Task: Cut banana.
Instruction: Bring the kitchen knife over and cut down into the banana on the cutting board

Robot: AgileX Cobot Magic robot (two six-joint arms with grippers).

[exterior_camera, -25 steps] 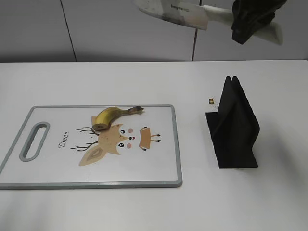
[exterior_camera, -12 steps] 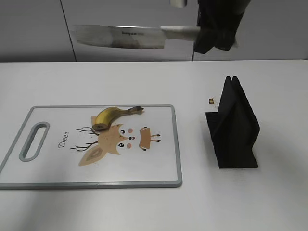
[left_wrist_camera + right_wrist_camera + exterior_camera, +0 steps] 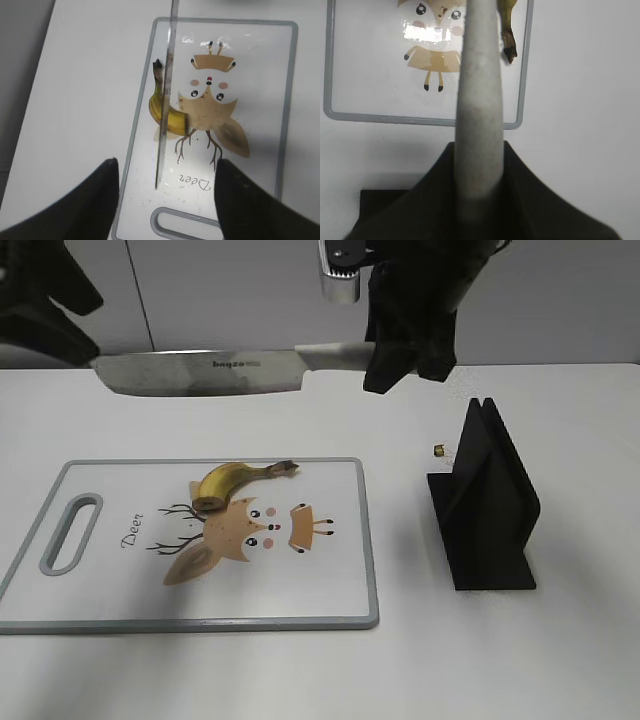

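Right pincer (image 3: 405, 345) clamps the knife (image 3: 205, 373) high above the banana (image 3: 228, 483); unsteadied, it could roll when cut.

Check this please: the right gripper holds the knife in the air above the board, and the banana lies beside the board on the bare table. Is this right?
Not quite. The banana lies on the board, near its far edge, not on the bare table; the exterior view shows it. The rest holds: the right gripper holds the knife in the air above the board.
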